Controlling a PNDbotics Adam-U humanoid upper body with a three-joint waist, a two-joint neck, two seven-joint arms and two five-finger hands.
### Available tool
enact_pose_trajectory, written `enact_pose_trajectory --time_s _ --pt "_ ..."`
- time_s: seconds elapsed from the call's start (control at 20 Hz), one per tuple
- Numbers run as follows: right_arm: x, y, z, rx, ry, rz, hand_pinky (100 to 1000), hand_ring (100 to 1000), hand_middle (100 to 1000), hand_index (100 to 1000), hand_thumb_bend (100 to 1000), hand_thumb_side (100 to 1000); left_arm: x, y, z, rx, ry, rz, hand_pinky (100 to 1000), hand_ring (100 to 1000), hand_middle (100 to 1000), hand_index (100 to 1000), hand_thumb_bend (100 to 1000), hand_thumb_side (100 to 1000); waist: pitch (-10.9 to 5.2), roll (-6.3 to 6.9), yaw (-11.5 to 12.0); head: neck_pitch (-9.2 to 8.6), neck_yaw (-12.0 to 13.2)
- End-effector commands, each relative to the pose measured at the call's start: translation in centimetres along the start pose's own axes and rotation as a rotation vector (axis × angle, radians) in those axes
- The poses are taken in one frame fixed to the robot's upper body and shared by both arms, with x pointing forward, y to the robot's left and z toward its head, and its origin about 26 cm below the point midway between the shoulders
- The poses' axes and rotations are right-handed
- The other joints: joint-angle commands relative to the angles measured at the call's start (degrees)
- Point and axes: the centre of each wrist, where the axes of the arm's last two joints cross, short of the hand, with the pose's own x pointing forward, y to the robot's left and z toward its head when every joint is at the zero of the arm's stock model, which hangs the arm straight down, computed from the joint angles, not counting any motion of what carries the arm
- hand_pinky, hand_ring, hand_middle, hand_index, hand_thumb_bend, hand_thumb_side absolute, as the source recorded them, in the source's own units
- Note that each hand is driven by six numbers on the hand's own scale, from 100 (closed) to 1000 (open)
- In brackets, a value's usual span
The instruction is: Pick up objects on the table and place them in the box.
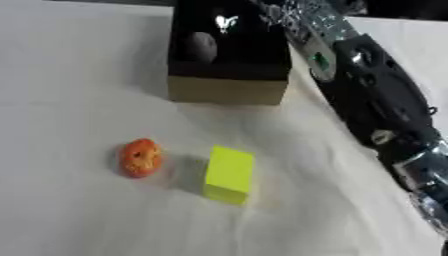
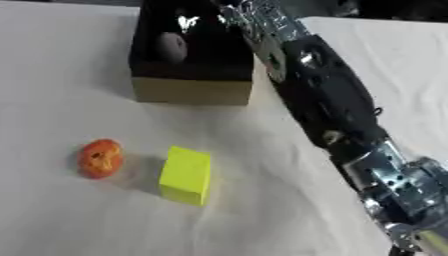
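Two items left on bench [image 1: 70,75], lower centre: orange round thing [image 1: 140,158], yellow block [image 1: 229,174]. Box [image 1: 227,90] upper centre, grey object [image 1: 200,47] inside. Right hand [image 2: 229,14] over box, fingers unclear. Withdraw clear of rim before next pick.

No text, label or number could be read anywhere; a small green mark [image 1: 321,60] on the arm stayed illegible.

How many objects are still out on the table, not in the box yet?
2. An orange-red round object lies at the near left, and a yellow block sits just to its right. The box beyond them already holds a grey object; more could be hidden inside.
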Motion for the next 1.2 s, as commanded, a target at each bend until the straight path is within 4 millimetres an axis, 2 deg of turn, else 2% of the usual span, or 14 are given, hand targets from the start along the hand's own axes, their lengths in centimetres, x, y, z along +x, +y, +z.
enact_pose_trajectory --time_s 0.05,0.25,0.4,0.6,0.8,0.85,0.95,1.05,1.2 --pt "-0.9 -4.0 1.3 -0.116 -0.009 -0.008 852 905 784 924 100 848 0.5 0.6 -0.6 -0.018 -0.028 -0.029 697 766 776 853 100 951 -1.96 0.59 -0.4 0.79 0.6" --pt "-1.0 -6.5 4.0 -0.189 -0.037 -0.028 851 901 775 911 100 849 0.8 1.0 -1.3 -0.053 -0.040 -0.090 706 775 783 859 100 955 -2.75 1.00 -1.5 1.74 1.6" --pt "-1.0 -7.9 6.7 -0.249 -0.053 -0.057 851 899 768 904 100 833 1.3 1.2 -2.3 -0.096 -0.071 -0.151 711 782 789 863 100 961 -3.15 1.34 -2.3 2.26 2.3" --pt "-0.6 -9.1 11.2 -0.336 -0.065 -0.106 850 896 754 894 100 827 2.5 1.2 -4.2 -0.201 -0.097 -0.255 730 826 798 875 100 985 -3.44 1.95 -3.2 2.76 2.8" --pt "0.2 -9.8 14.8 -0.415 -0.079 -0.131 851 893 750 886 100 832 3.9 0.5 -5.9 -0.334 -0.145 -0.355 738 827 798 878 100 989 -3.59 2.58 -4.0 3.31 3.3" --pt "0.3 -9.9 15.3 -0.423 -0.080 -0.135 847 884 742 868 100 890 4.1 0.4 -6.1 -0.349 -0.152 -0.368 747 826 797 884 100 1000 -3.61 2.63 -4.0 3.37 3.3" --pt "-0.1 -9.6 15.9 -0.467 -0.079 -0.144 855 883 746 866 100 931 5.1 -0.2 -7.3 -0.446 -0.214 -0.426 760 832 800 891 126 1000 -3.84 3.13 -4.7 3.79 3.9" --pt "-0.6 -9.2 16.3 -0.508 -0.083 -0.148 855 883 748 868 100 934 6.0 -1.1 -8.0 -0.539 -0.244 -0.448 760 833 801 892 134 1000 -3.96 3.43 -5.1 4.14 4.2" --pt "-1.4 -9.0 16.8 -0.570 -0.086 -0.150 854 882 749 867 100 931 7.2 -2.4 -8.7 -0.681 -0.241 -0.430 767 837 803 897 197 1000 -4.16 3.82 -5.7 4.52 4.5"
